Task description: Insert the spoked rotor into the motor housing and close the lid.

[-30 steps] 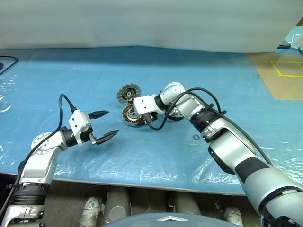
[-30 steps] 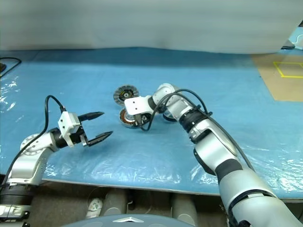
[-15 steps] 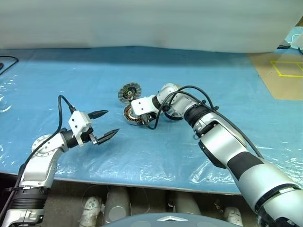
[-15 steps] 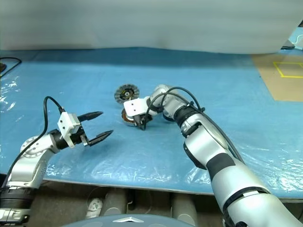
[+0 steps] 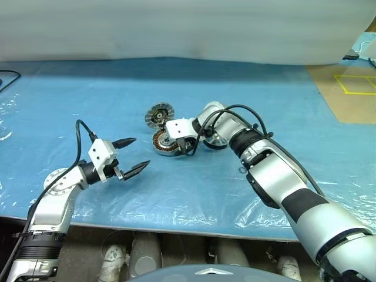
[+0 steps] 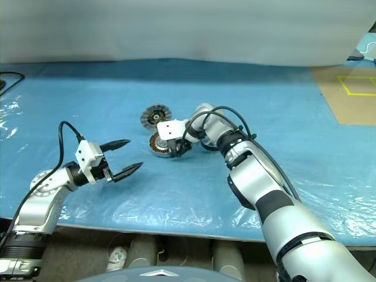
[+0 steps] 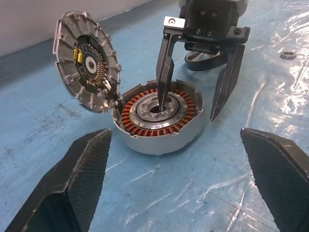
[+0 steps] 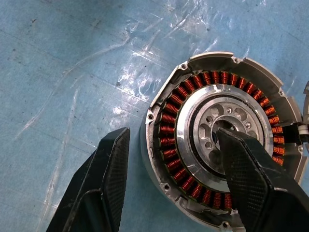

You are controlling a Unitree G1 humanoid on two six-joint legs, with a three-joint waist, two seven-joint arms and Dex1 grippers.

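From the head, the motor housing (image 5: 163, 144) sits mid-table (image 5: 70, 94) under the right gripper (image 5: 183, 148), while the left wrist shows the right gripper's jaws apart, one finger (image 7: 163, 77) in the silver centre beside the upright lid (image 7: 86, 62), and the left gripper (image 5: 133, 155) waits wide open.

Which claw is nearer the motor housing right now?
Right. The right claw straddles the motor housing, one finger in its centre. The left claw waits open to the housing's left, well apart.
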